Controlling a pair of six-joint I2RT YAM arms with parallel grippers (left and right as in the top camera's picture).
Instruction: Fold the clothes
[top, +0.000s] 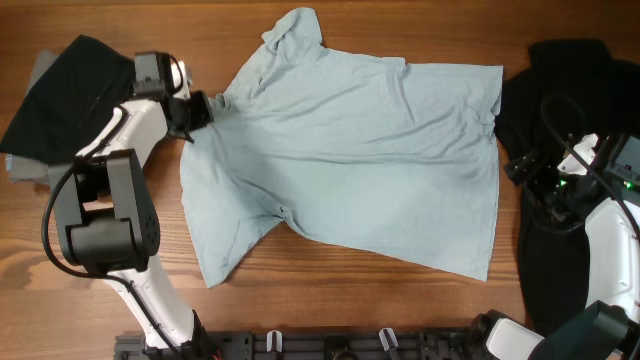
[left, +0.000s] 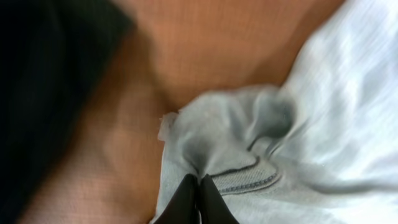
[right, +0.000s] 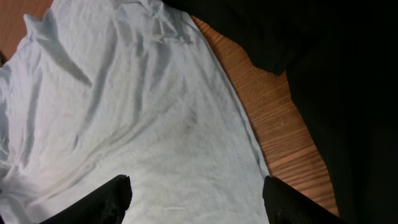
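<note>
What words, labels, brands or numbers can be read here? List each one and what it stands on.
None can be read. The light blue T-shirt shows no print, and the collar pinched in the left tool shows no legible tag. The black clothes look plain.

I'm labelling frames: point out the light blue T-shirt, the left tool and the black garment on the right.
light blue T-shirt (top: 360, 150), overhead view, middle of its body.
left tool (left: 199, 186), left wrist view, between fingertips pinching the collar.
black garment on the right (top: 562, 72), overhead view, its upper part.
</note>
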